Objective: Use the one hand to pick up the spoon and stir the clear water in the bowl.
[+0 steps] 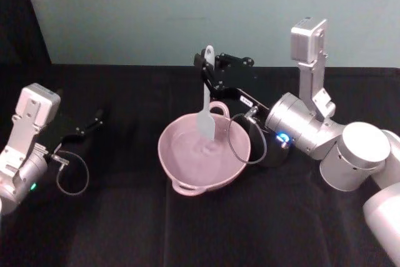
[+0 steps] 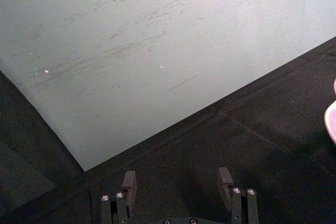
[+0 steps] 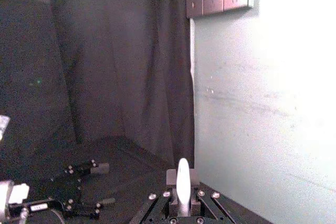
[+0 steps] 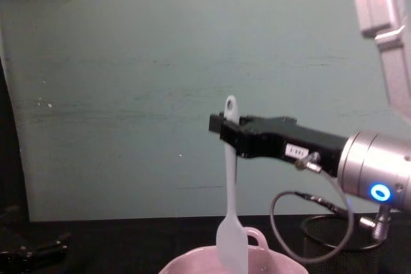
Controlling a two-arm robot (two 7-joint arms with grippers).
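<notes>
**Spoon.** The white spoon [image 1: 207, 92] [image 4: 230, 184] hung upright over the far half of the bowl [image 1: 181, 151], at the middle of the table. Its holed handle end pointed up and its flat translucent blade pointed down. In the head view the blade lay inside the bowl's rim, above faint ripples in the clear water. Whether the blade's lower edge touched the water could not be told. In the chest view the blade dropped in front of the far rim of the bowl [image 4: 192, 266].

**Bowl.** The pale pink bowl stood on the black-draped table [image 1: 187, 229]. One small loop handle sat on its near rim and another on its far rim, just right of the blade.

**Right gripper.** The right gripper [image 1: 203, 64] [image 4: 221, 125] reached in from the right, held roughly level above the bowl's far edge. Its fingers were clamped on the upper handle just below the hole. In the right wrist view the handle tip [image 3: 182, 184] stood up between the closed fingers [image 3: 173, 174]. The silver wrist, with its blue glowing ring, was to the right of the bowl. A black wire-mesh cup [image 4: 334, 239] stood on the table beneath the wrist.

**Left gripper.** The left gripper [image 1: 97, 117] [image 2: 177, 182] rested low at the left of the table, well apart from the bowl. It held nothing, and its two fingers [image 2: 128, 182] stood apart. The bowl's pink edge [image 2: 332, 119] showed at the margin of the left wrist view.

**Background.** A pale green wall [image 1: 156, 10] rose behind the far edge of the table.
</notes>
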